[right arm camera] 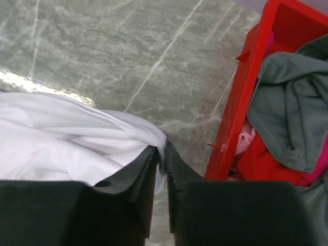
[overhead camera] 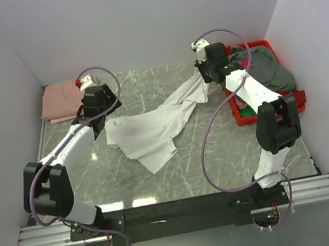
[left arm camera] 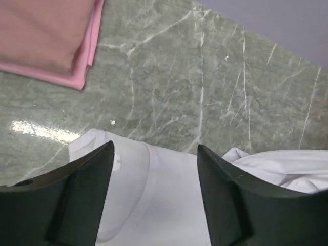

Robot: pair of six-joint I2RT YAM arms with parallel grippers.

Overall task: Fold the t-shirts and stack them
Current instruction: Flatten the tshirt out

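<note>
Grey marble tabletop [overhead camera: 232, 149] carries a crumpled plain white cloth t-shirt [overhead camera: 153, 131].
Left tool [left arm camera: 155, 154] gapes wide over its collar; right tool [right arm camera: 161, 154] pinches a fold near a red plastic bin [right arm camera: 241, 102].

Top external: high at near edge, looking down over whole table [overhead camera: 139, 86]. Wrist views: close, angled down; all three share the white t-shirt [overhead camera: 153, 128]

Noted: grey-green veined stone-look tabletop [overhead camera: 232, 149], polished, glossy; white cloth t-shirt [overhead camera: 153, 131], soft, matt; red plastic bin [right arm camera: 243, 92], smooth, slight sheen.
</note>
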